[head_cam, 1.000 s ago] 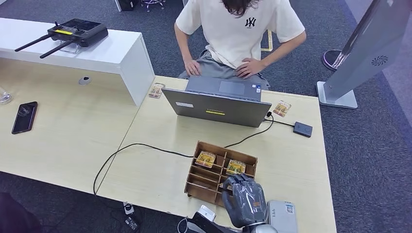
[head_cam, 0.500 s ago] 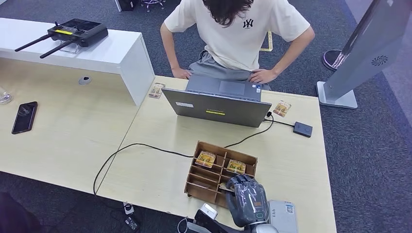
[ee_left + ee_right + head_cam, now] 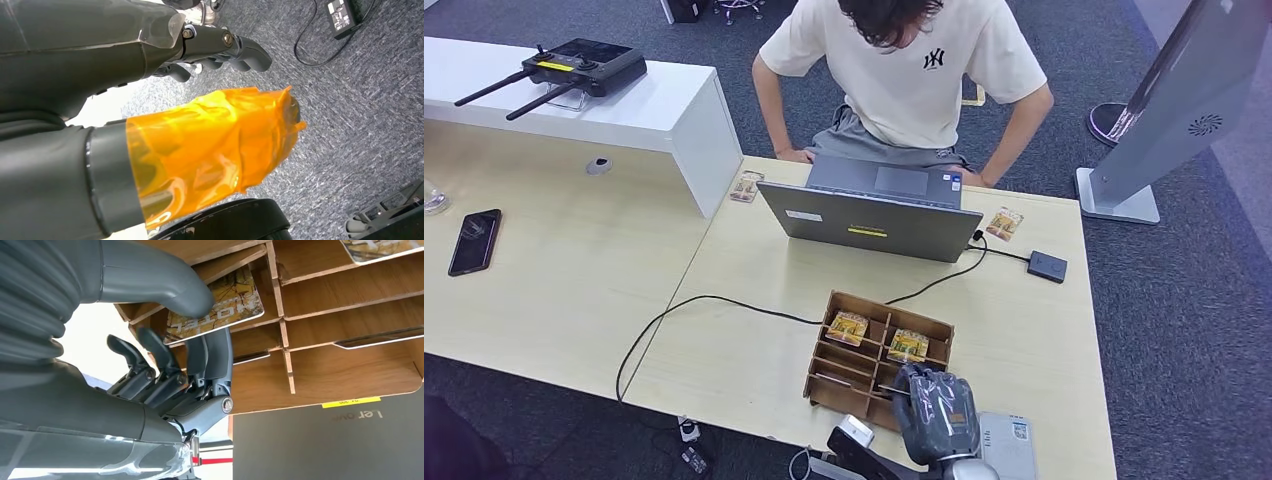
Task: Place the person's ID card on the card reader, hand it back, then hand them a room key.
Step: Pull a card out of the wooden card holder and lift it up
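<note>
A room key card (image 3: 220,310) is pinched by the right hand (image 3: 936,412) for lifting from the wooden organizer (image 3: 824,372) (left hand (image 3: 210,55) hangs, clasping nothing).

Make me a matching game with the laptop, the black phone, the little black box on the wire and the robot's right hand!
Things:
1. laptop
2. phone
3. card reader
4. right hand

Places:
A. at the wooden box, pinching a card
B. far left, on the other table
C. in front of the person
D. on the table's right side, on a wire

Pairs: 1-C, 2-B, 3-D, 4-A
</note>
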